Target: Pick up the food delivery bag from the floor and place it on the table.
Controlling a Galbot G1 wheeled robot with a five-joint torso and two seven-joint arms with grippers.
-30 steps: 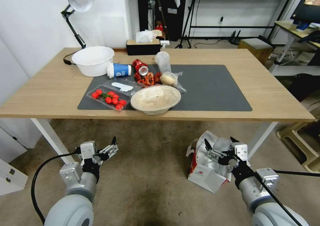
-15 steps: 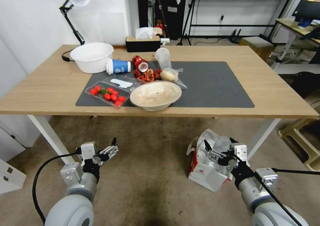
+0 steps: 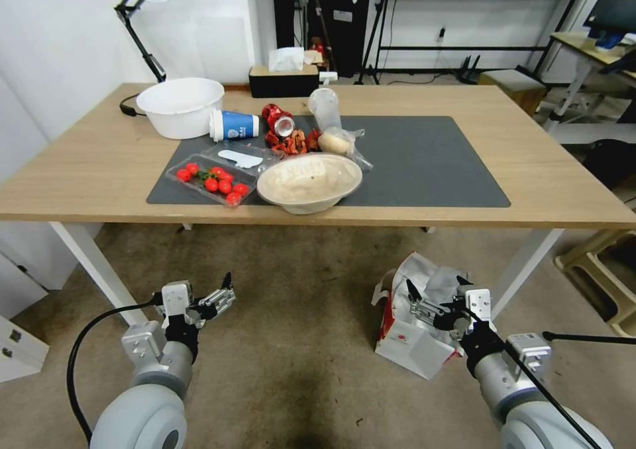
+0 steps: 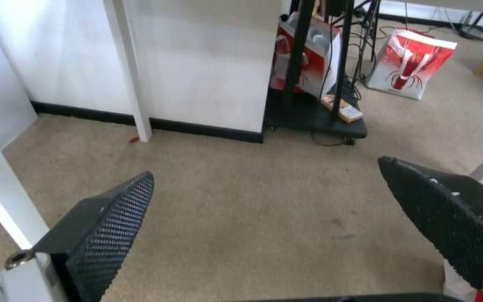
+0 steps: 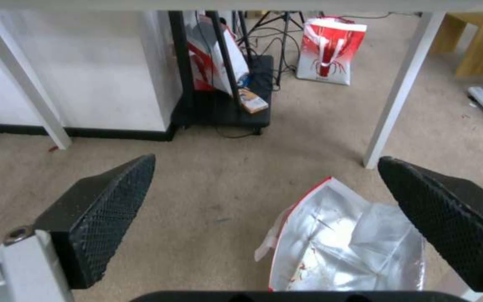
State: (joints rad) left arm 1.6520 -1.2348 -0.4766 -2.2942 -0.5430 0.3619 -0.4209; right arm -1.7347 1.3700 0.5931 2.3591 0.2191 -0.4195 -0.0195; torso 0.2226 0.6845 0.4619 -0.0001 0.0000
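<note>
Both arms reach forward and low, side by side and well apart. The left gripper (image 3: 222, 289) hangs with its two black fingers (image 4: 110, 226) spread wide, nothing between them. The right gripper (image 3: 434, 291) is spread just as wide (its ribbed pads (image 5: 113, 209) face each other across the gap), holding nothing.

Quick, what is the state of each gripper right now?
Left gripper: open, empty, above the floor.
Right gripper: open, holding nothing, above the food delivery bag.
</note>
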